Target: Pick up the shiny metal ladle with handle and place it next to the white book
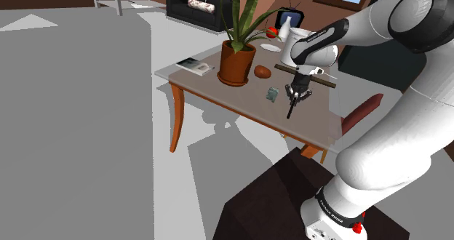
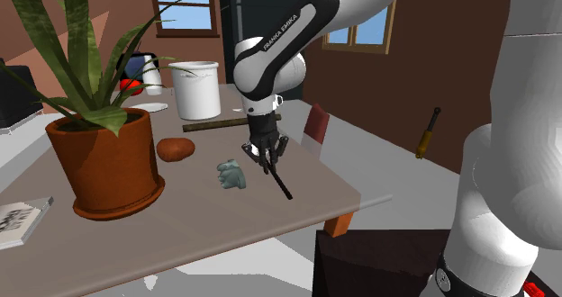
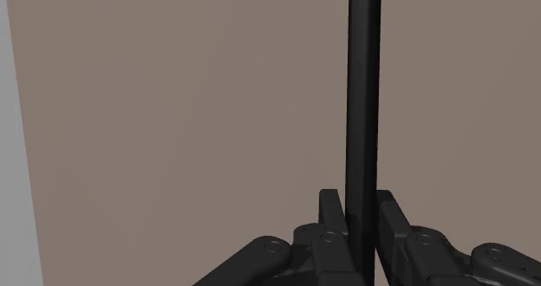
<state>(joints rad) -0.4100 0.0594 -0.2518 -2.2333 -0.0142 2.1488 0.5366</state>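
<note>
My gripper [image 3: 362, 208] is clamped on the dark ladle [image 3: 362, 85] near one end; it may pivot or slip. The plant pot [image 1: 236, 64] sits between me and the book [image 1: 193, 66], so there's a clip risk.

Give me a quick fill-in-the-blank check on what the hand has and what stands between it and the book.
1. The hand is shut on the ladle, whose handle is drawn plain ____.
2. Between the hand and the white book stands a ____ in a brown pot.
3. The white bucket stands on the ____.

Missing words: black; plant; table.
</note>
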